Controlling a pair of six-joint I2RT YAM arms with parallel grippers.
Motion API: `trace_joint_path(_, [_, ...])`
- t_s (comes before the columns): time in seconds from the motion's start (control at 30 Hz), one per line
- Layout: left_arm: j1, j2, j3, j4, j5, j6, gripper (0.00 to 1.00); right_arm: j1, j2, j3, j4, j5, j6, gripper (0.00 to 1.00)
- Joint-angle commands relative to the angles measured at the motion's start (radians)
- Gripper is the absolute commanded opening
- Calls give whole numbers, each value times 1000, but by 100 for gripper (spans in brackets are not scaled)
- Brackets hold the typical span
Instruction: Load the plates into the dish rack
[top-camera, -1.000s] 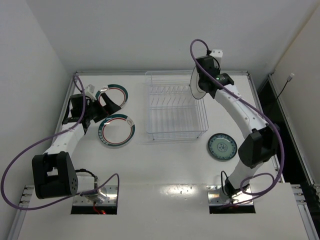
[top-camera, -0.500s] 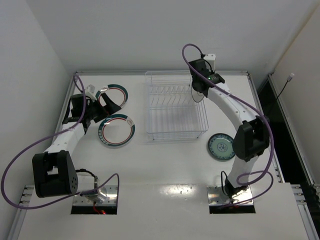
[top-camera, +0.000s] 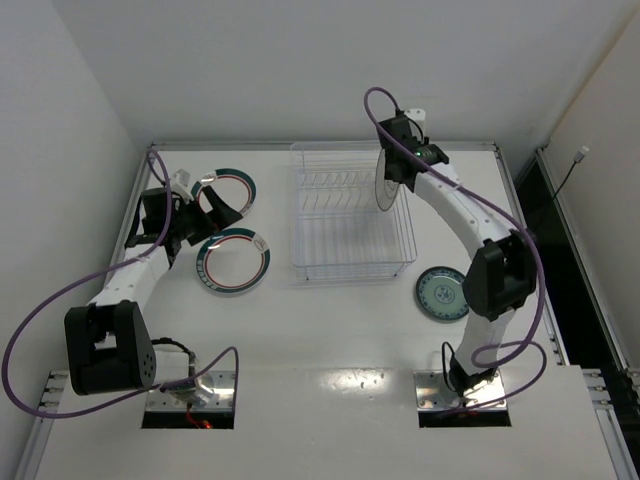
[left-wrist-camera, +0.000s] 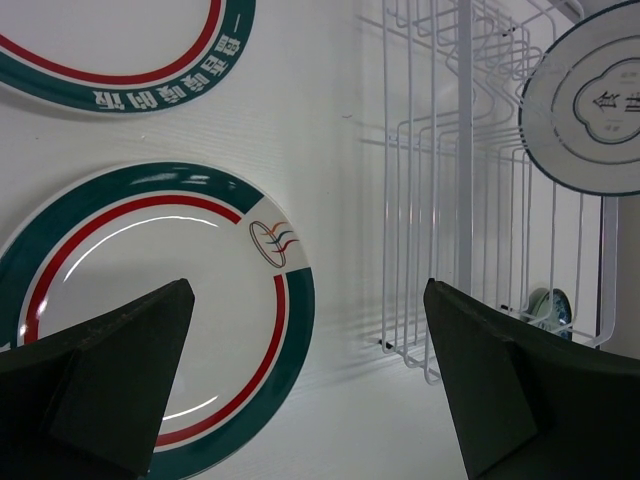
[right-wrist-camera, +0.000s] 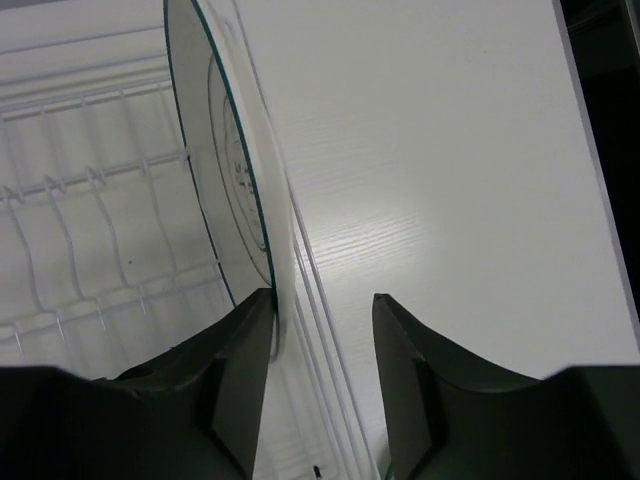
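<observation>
The grey-white plate (top-camera: 383, 187) with a dark drawing stands on edge at the right end of the dish rack (top-camera: 352, 272). My right gripper (top-camera: 395, 165) is above it. In the right wrist view the plate (right-wrist-camera: 225, 150) rests against the left finger (right-wrist-camera: 235, 390), the right finger stands apart, and the gripper (right-wrist-camera: 322, 330) is open. Two teal-rimmed plates (top-camera: 233, 262) (top-camera: 245, 190) lie flat left of the rack. My left gripper (top-camera: 215, 205) is open and empty over them; it also shows in the left wrist view (left-wrist-camera: 310, 400). The small teal plate (top-camera: 443, 294) lies right of the rack.
The rack's white wire slots (left-wrist-camera: 430, 200) show in the left wrist view, with the grey-white plate (left-wrist-camera: 590, 110) behind them. White walls close the table at the back and left. A dark gap runs along the right table edge (top-camera: 535, 200).
My right gripper has carried the grey-white plate left from the rack's back right corner to its right end and turned it slightly. The left arm has not moved.
</observation>
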Motion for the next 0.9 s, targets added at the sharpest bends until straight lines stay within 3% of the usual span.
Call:
trace_joint_path(0.0, [0, -1, -2, 25, 17, 4, 100, -19, -143, 67, -50, -17, -25, 42])
trace_joint_path(0.1, [0, -1, -2, 25, 17, 4, 100, -58, -286, -9, -117, -39, -3, 45])
trace_joint_path(0.27, [0, 9, -2, 25, 17, 4, 100, -211, -689, -432, -60, -178, 102, 55])
trace_joint_path(0.33, [0, 9, -2, 25, 17, 4, 100, -392, -743, -577, -60, -309, 102, 58])
trace_joint_path(0.37, [0, 18, -2, 25, 26, 4, 100, -501, -743, -620, -60, -411, 102, 58])
trace_joint_path(0.4, [0, 18, -2, 25, 26, 4, 100, -693, -718, -701, -60, -598, 102, 56])
trace_joint_path(0.47, [0, 27, -2, 25, 26, -5, 100, -791, -652, -761, -66, -755, 122, 47])
trace_joint_path(0.5, [0, 27, -2, 25, 26, -5, 100, -840, -613, -866, -11, -932, 137, 45])
trace_joint_path(0.53, [0, 27, -2, 25, 26, -5, 100, -953, -598, -925, 17, -996, 154, 45])
trace_joint_path(0.7, [0, 6, -2, 15, 26, 4, 100, -1152, -468, -1102, 34, -1064, 125, 41])
trace_joint_path(0.87, [0, 15, -2, 24, 26, 4, 100, -1183, -425, -1177, 48, -1138, 94, 48])
